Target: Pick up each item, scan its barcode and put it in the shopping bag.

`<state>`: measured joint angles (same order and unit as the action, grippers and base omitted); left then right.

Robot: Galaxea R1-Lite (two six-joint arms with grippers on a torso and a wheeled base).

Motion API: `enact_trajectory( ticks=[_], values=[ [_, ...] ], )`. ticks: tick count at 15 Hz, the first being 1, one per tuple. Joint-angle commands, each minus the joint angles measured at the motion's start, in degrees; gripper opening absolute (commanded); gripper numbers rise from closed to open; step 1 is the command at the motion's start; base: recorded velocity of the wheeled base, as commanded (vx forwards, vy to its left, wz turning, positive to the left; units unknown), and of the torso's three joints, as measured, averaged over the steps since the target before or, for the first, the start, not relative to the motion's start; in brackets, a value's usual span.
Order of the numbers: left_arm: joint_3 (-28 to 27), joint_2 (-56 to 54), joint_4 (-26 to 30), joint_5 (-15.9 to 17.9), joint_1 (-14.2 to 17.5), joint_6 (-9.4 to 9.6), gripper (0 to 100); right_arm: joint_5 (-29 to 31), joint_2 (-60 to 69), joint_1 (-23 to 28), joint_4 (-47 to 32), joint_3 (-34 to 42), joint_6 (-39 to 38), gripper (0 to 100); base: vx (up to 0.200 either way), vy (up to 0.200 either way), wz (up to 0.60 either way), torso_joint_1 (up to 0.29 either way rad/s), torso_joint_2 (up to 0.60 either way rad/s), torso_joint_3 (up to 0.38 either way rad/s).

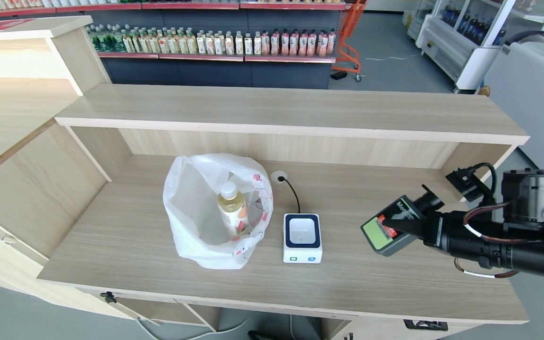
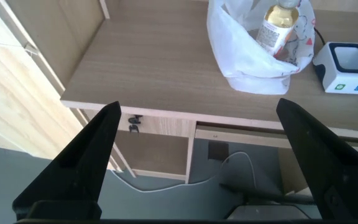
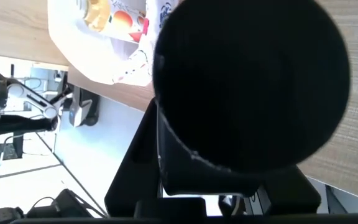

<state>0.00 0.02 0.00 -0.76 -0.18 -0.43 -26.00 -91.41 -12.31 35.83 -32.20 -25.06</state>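
One bottle [image 1: 232,208] stands in your shopping bag [image 1: 191,208]. Your right gripper [image 1: 406,225] pinches a can [image 1: 383,233]; scanner [image 1: 302,236] just ahead of it, scanning and bagging likely remain. Left gripper [image 2: 199,106] spread, empty.

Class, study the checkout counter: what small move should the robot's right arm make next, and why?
Probably carry the dark cylindrical can with its green label to the robot's left, over the white barcode scanner. The right gripper holds it beside the scanner, not above its window, so it looks unscanned and not ready for the white plastic bag.
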Motion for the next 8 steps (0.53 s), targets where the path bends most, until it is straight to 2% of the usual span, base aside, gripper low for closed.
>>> enact_trajectory(
  ticks=[1, 2, 8],
  values=[
    [0.0, -0.02, 0.0, -0.04, 0.01, 0.08, 100, -0.01, -2.46, -0.34, 0.03, -1.03, 1.25, 0, 0.0, 0.2, 0.0, 0.007, 0.0, 0.002],
    [0.0, -0.02, 0.0, -0.04, 0.01, -0.01, 100, 0.25, -2.81, -0.43, 0.03, -1.2, 1.86, 0, 0.0, 0.2, 0.0, -0.002, 0.0, 0.007],
    [0.0, -0.02, 0.0, -0.04, 0.01, 0.08, 100, 3.5, -9.93, -0.7, 0.73, -4.37, 9.95, 0, 0.0, 0.0, 0.0, 0.0, 0.0, 0.0]
  ],
)
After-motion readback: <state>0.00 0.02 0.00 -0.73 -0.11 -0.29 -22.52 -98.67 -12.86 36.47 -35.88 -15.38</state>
